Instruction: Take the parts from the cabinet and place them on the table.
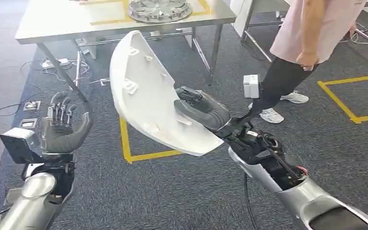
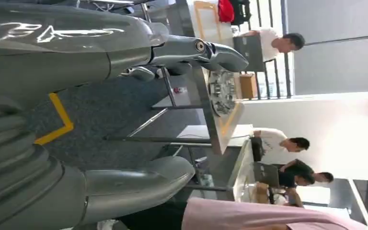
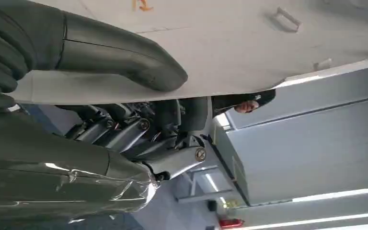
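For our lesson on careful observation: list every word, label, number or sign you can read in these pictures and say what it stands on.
No text can be read.
White part held by the right hand: a small orange mark on it, too blurred to read.
Left hand: pale streaks on its cover look like glare, not writing.
Yellow floor tape: plain outlines, no lettering.
Table with the round metal part: no label visible.

A light grey rectangular table (image 1: pixel 52 21) on metal legs stands on the dark grey carpeted floor (image 1: pixel 182 191). A round silver metal part (image 1: pixel 159 9) lies on the tabletop inside yellow tape lines (image 1: pixel 106 21). More yellow tape marks the carpet (image 1: pixel 125 143), where cables and a power strip (image 1: pixel 57 63) lie under the table.
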